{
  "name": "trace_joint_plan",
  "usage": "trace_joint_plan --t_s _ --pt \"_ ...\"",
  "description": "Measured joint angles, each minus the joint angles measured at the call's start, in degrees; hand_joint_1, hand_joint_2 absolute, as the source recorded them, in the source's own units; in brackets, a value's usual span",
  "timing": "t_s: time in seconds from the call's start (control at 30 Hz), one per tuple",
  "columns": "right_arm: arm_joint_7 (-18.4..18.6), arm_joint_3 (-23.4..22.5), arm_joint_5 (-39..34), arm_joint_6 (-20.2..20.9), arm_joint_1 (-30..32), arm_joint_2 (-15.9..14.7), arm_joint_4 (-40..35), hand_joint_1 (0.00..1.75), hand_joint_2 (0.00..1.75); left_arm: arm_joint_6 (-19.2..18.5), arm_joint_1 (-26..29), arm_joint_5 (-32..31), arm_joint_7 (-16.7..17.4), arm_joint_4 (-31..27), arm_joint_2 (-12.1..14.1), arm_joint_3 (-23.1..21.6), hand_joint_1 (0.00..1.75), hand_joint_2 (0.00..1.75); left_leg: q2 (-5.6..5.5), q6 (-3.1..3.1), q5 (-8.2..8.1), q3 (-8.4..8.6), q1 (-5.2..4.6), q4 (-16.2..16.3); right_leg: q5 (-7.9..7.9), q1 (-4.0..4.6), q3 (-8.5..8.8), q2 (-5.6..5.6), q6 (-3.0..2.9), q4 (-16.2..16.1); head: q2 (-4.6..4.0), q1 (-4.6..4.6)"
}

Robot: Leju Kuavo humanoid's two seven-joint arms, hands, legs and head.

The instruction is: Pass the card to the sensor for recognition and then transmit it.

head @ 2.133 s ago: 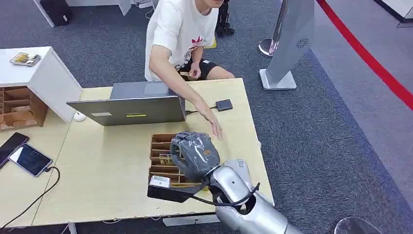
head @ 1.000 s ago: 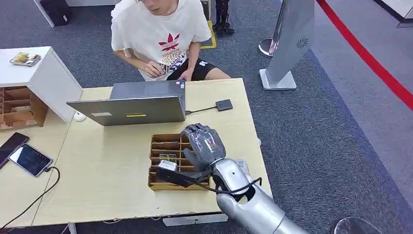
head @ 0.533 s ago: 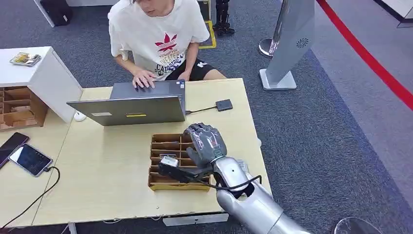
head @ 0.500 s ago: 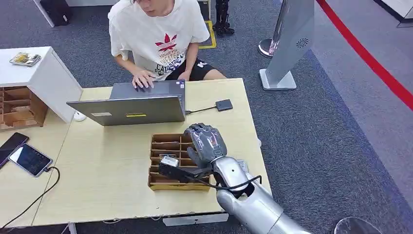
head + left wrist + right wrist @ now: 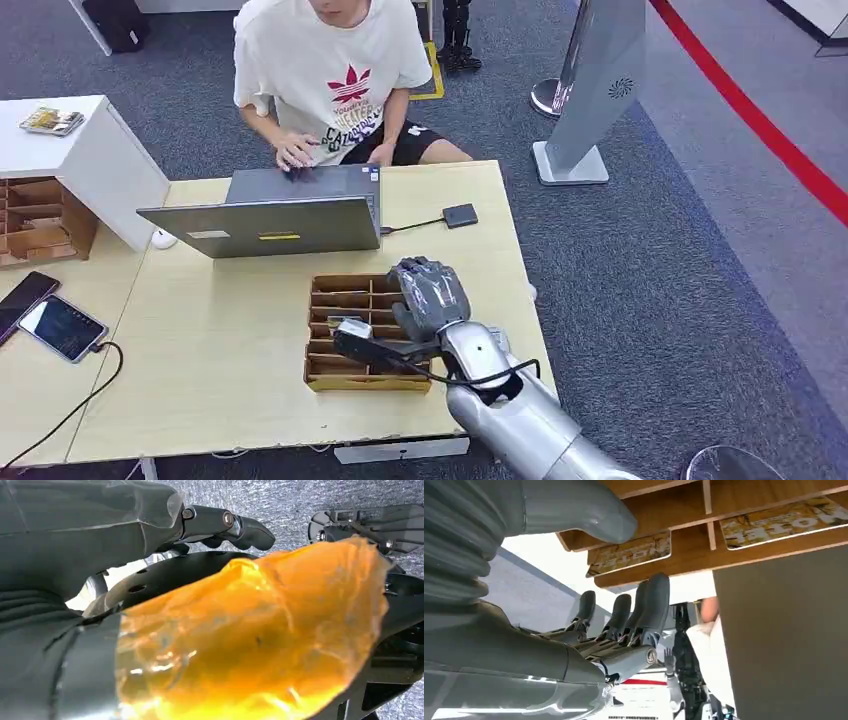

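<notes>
Right hand point(image 5: 428, 296) has drifted a bit further right over the brown wooden divided tray point(image 5: 345, 335) since a moment ago, fingers spread apart, holding nothing. Printed cards point(image 5: 630, 554) stand upright in the tray's compartments. Small black square sensor point(image 5: 460, 215) sits near the grey laptop point(image 5: 265, 225). Left hand point(image 5: 75, 535): open.

We can read little here. The person's white T-shirt point(image 5: 330, 60) at the far side of the table bears a red trefoil logo with lines of print below, too small for us to make out. The cards' lettering is unreadable to us.
</notes>
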Motion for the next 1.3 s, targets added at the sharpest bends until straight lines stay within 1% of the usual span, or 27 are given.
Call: trace_joint_plan --t_s 0.13,0.23,0.27,0.3,0.33,0.5,0.53,0.6,0.63,0.73,0.77,0.8,0.83,0.87,0.9,1.1,1.23,1.3 --pt "0.04 -0.24 0.04 0.11 0.00 0.02 0.48 0.96 1.75 0.00 -0.01 0.00 0.00 0.00 0.00 0.00 0.00 0.00 0.00 0.00 0.00 0.00 0.00 0.00 0.00 0.00 0.00 0.00 0.00 0.00 0.00 0.00" --pt "0.09 -0.46 0.46 0.09 -0.02 0.02 0.98 0.99 1.75 -0.02 -0.03 0.00 0.04 0.00 0.00 0.00 0.00 0.00 0.00 0.00 0.00 0.00 0.00 0.00 0.00 0.00 0.00 0.00 0.00 0.00 0.00 0.00" --pt "0.09 -0.52 0.61 0.09 -0.03 0.02 1.16 1.06 1.75 -0.02 -0.04 0.00 0.07 0.00 0.00 -0.02 0.00 0.00 0.00 0.00 0.00 0.00 0.00 0.00 0.00 0.00 0.00 0.00 0.00 0.00 0.00 0.00" --pt "0.09 -0.66 0.70 0.09 -0.04 0.02 1.46 1.19 1.75 -0.02 -0.05 0.02 0.07 0.00 0.00 -0.02 0.00 0.00 0.00 0.00 0.00 0.00 0.00 0.00 0.00 0.00 0.00 0.00 0.00 0.00 0.00 0.00" --pt "0.09 -0.77 0.83 0.09 -0.04 0.02 1.62 1.34 1.75 -0.02 -0.05 0.02 0.09 0.00 0.00 -0.02 0.00 0.00 0.00 0.00 0.00 0.00 0.00 0.00 0.00 0.00 0.00 0.00 0.00 0.00 0.00 0.00" --pt "0.09 -1.66 1.57 0.09 -0.18 0.22 2.45 1.50 1.75 0.00 -0.05 0.15 0.09 0.00 0.00 -0.04 0.00 0.00 0.00 0.00 0.00 0.01 0.00 0.00 0.00 0.00 0.00 0.00 0.00 0.00 0.00 0.00" --pt "0.09 -1.81 1.64 0.09 -0.21 0.31 2.62 1.57 1.75 0.00 -0.05 0.15 0.09 0.00 0.00 -0.04 0.00 0.00 0.00 0.00 0.00 0.01 0.00 0.00 0.00 0.00 0.00 0.00 0.00 0.00 0.00 0.00" --pt "0.09 -2.06 1.75 0.07 -0.24 0.35 2.88 1.55 1.75 0.02 -0.05 0.17 0.09 0.00 0.00 -0.04 0.00 0.00 0.00 0.00 0.00 0.01 0.00 0.00 0.00 0.00 0.00 0.00 0.00 0.00 0.00 0.00" --pt "0.09 -2.12 1.81 0.07 -0.25 0.35 2.97 1.61 1.75 0.04 -0.05 0.17 0.09 0.00 0.00 -0.04 0.00 0.00 0.00 0.00 0.00 0.01 0.00 0.00 0.00 0.00 0.00 0.00 0.00 0.00 0.00 0.02" --pt "0.09 -2.42 1.90 0.07 -0.30 0.48 3.23 1.64 1.75 0.04 -0.05 0.22 0.09 0.00 0.00 -0.04 0.00 0.00 0.00 0.00 0.00 0.01 0.00 0.00 0.00 0.00 0.00 0.00 0.00 0.00 0.00 0.00" --pt "0.09 -2.53 1.92 0.07 -0.31 0.55 3.30 1.69 1.75 0.07 -0.06 0.24 0.09 0.00 0.00 -0.04 0.00 0.00 0.00 0.00 0.00 0.01 0.00 0.00 0.00 0.00 0.00 0.00 0.00 0.00 0.00 0.00" --pt "0.07 -2.64 1.92 0.07 -0.31 0.63 3.37 1.66 1.75 0.07 -0.05 0.26 0.09 0.00 0.00 -0.04 0.00 0.00 0.00 0.00 0.00 0.01 0.00 0.00 0.00 0.00 0.00 0.00 0.00 0.00 0.00 0.02" --pt "0.09 -2.77 1.92 0.07 -0.31 0.68 3.37 1.73 1.75 0.07 -0.05 0.26 0.09 0.00 0.00 -0.04 0.00 0.00 0.00 0.00 0.00 0.01 0.00 0.00 0.00 0.00 0.00 0.00 0.00 0.00 0.00 0.00" --pt "0.09 -2.86 1.92 0.07 -0.31 0.74 3.37 1.71 1.75 0.09 -0.05 0.28 0.09 0.00 0.00 -0.04 0.00 0.00 0.00 0.00 0.00 0.01 0.00 0.00 0.00 0.00 0.01 0.00 0.00 0.00 0.00 0.02" --pt "0.07 -2.93 1.92 0.09 -0.31 0.81 3.41 1.75 1.75 0.09 -0.05 0.33 0.09 0.00 0.00 -0.04 0.00 0.00 0.00 0.00 0.00 0.01 0.00 0.00 0.00 0.00 0.00 0.00 0.00 0.00 0.00 0.00" --pt "-0.46 -3.54 1.22 -0.52 -0.29 0.85 3.04 1.75 1.75 0.15 -0.04 0.74 -0.04 0.00 0.00 -0.04 0.00 0.00 0.00 0.00 0.00 0.01 0.00 0.00 0.00 0.00 0.00 0.00 0.00 0.00 0.00 0.00" --pt "-1.38 -4.50 -1.08 -0.44 0.11 0.83 -0.07 1.75 1.75 0.20 0.02 1.27 -0.63 0.00 0.00 -0.04 0.00 0.00 0.00 0.00 0.00 0.00 0.00 0.00 0.00 0.00 -0.01 0.01 0.00 0.00 0.00 0.02" --pt "-2.60 -5.25 -4.23 -0.35 0.39 0.83 -2.98 1.75 1.75 0.24 0.12 1.75 -1.09 0.00 0.02 -0.02 0.00 0.00 0.00 0.00 0.00 0.00 0.00 0.00 0.00 0.00 -0.03 0.01 0.00 0.00 0.00 0.00"
